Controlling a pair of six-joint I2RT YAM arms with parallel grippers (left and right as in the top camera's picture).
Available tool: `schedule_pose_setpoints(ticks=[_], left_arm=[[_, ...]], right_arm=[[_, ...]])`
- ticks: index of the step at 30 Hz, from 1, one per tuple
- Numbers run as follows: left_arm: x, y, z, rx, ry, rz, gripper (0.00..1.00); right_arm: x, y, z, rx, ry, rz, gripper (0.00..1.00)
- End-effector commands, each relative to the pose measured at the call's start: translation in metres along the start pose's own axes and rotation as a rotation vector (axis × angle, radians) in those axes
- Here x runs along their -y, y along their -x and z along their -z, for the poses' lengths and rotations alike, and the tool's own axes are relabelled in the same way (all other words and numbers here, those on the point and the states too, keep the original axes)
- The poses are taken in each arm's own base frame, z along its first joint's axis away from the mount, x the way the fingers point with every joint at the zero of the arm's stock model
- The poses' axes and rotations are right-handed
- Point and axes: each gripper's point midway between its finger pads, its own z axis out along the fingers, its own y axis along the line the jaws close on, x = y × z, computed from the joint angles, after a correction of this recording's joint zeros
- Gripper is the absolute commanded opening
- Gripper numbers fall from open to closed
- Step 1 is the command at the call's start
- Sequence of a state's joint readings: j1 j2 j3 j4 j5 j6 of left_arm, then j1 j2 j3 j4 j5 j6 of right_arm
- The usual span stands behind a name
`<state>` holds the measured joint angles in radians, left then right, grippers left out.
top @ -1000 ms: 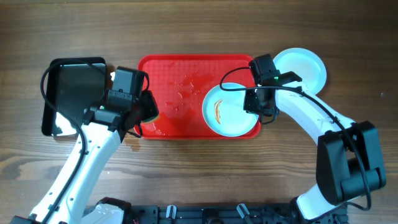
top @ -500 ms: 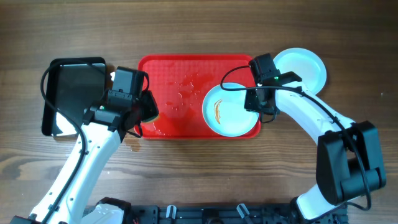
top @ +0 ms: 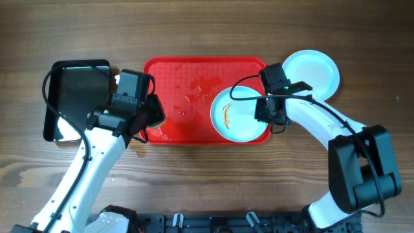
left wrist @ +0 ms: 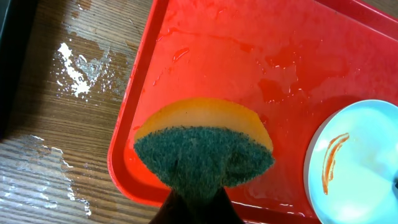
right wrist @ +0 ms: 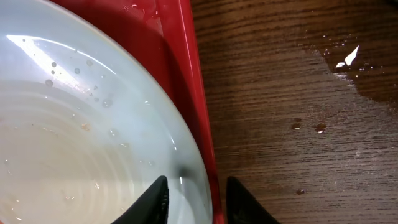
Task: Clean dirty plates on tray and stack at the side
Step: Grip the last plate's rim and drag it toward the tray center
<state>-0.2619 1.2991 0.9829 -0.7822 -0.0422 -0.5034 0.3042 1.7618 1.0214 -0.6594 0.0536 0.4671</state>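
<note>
Right gripper: edging along plate rim, jaws apart, lining up grip.
Left gripper: idling, clamping sponge.

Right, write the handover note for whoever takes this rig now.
Left gripper: shut on the sponge, over the wet left end of the tray.
Right gripper: open, fingers straddling the right rim of the smeared plate and the tray's rim.
Smeared plate: at the tray's right end, orange streak not yet wiped.
Side plate: on the table off the tray's far right corner; cannot tell how many are stacked there.
Left to do: wipe the smeared plate and stack it at the side.
</note>
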Motion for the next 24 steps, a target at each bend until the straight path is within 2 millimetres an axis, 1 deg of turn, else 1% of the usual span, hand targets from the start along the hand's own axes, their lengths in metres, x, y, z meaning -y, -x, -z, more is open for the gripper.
schedule_pose_setpoints(ticks=[1, 4, 8, 12, 17, 19, 21, 24], left_arm=[[0.002, -0.002, -0.002, -0.009, -0.005, 0.008, 0.04], [0.001, -0.002, -0.002, -0.009, -0.005, 0.008, 0.04], [0.002, -0.001, -0.002, -0.009, -0.005, 0.008, 0.04], [0.002, -0.001, -0.002, -0.009, -0.006, 0.008, 0.04], [0.002, -0.002, -0.002, -0.009, -0.006, 0.008, 0.04], [0.002, -0.002, -0.002, -0.009, -0.005, 0.008, 0.04], [0.002, -0.002, -0.002, -0.009, -0.005, 0.008, 0.04], [0.002, -0.002, -0.002, -0.009, -0.005, 0.008, 0.04]], right_arm=[[0.002, 0.000, -0.004, -0.006, -0.015, 0.017, 0.30], [0.002, 0.003, 0.000, -0.007, -0.021, 0.023, 0.31], [0.004, 0.006, 0.006, -0.007, -0.042, 0.028, 0.28], [0.009, 0.004, 0.007, -0.017, -0.066, 0.030, 0.28], [0.007, 0.004, 0.007, -0.019, -0.059, 0.029, 0.27], [0.007, 0.003, 0.007, -0.022, -0.054, 0.030, 0.23], [0.007, 0.003, 0.007, -0.022, -0.054, 0.030, 0.16], [0.002, 0.002, 0.007, -0.030, -0.031, 0.034, 0.12]])
